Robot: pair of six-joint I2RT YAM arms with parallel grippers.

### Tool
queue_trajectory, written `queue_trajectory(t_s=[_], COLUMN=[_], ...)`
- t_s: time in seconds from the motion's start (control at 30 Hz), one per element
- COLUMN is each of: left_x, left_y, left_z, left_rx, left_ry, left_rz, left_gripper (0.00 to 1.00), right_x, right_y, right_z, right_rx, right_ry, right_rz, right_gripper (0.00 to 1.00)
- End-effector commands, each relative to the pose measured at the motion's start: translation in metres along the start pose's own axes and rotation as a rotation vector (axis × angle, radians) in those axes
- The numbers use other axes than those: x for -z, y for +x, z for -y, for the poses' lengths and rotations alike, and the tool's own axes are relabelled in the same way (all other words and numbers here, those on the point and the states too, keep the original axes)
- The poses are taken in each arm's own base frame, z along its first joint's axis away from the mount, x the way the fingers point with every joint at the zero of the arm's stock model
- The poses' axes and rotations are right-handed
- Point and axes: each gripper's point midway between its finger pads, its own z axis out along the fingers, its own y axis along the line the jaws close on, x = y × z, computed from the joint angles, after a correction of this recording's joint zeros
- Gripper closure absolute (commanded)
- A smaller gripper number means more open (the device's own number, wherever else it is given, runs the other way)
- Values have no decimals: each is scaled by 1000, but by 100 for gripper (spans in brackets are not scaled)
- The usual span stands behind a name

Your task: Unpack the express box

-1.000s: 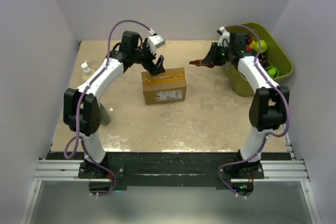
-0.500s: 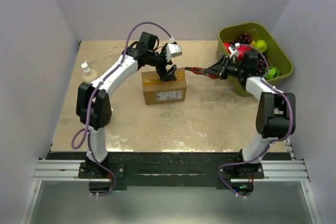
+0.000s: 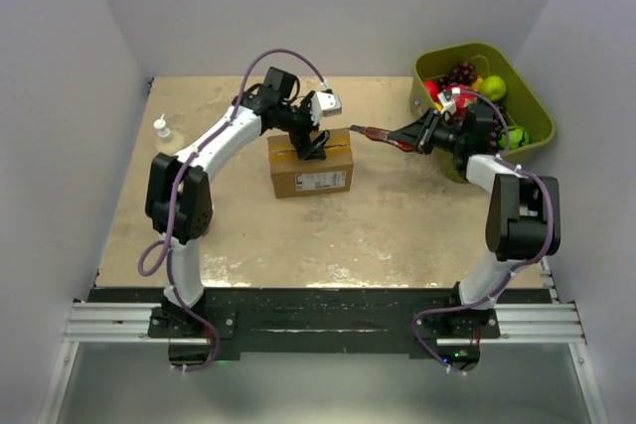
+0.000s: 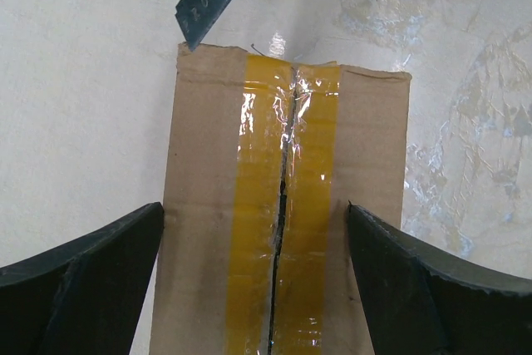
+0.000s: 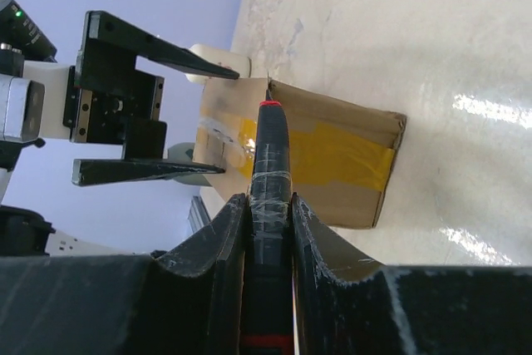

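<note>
Right gripper (image 5: 268,205) was clamped on the handle of a red utility knife (image 5: 271,151), dark blade out and aimed leftward at the express box (image 3: 310,171). In the left wrist view the blade tip (image 4: 199,14) sat at the box's end edge nearest the right arm, at a corner and to one side of the yellowish tape (image 4: 258,205); contact with the cardboard could not be told. Left gripper (image 3: 313,143) hung over the top of the box with its jaws spread about as wide as the box's short side, gripping nothing; whether its fingers (image 4: 83,276) touched the carton could not be told. A dark line ran down the middle of the tape along the flap seam; how deep it went was unclear. The box lay mid-table (image 3: 378,235), long axis and seam running left to right, its white label facing the arm bases. Judged: the knife needed shifting sideways onto the seam, then drawing along that axis toward the left arm. A green bin (image 3: 459,168) of fruit stood behind the right arm.
</note>
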Motion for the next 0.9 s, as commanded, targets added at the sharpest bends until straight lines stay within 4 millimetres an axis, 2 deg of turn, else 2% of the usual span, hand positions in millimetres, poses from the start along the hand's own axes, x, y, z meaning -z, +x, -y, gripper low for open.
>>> queue_trajectory(t_s=[0.0, 0.37, 0.63, 0.87], left_x=[-4, -9, -12, -12], left_y=[26, 30, 32, 30], left_z=[-4, -7, -6, -6], left_rx=[-32, -30, -29, -29], left_ry=[-30, -40, -28, -26], left_rz=[-73, -84, -85, -81], left_gripper=[6, 6, 7, 7], right_x=[15, 19, 15, 14], right_y=[0, 15, 3, 5], right_z=[7, 8, 0, 3], right_rx=[-47, -78, -100, -103], right_ry=[-1, -30, -84, -70], right_rz=[7, -50, -5, -21], right_gripper=[100, 100, 100, 100])
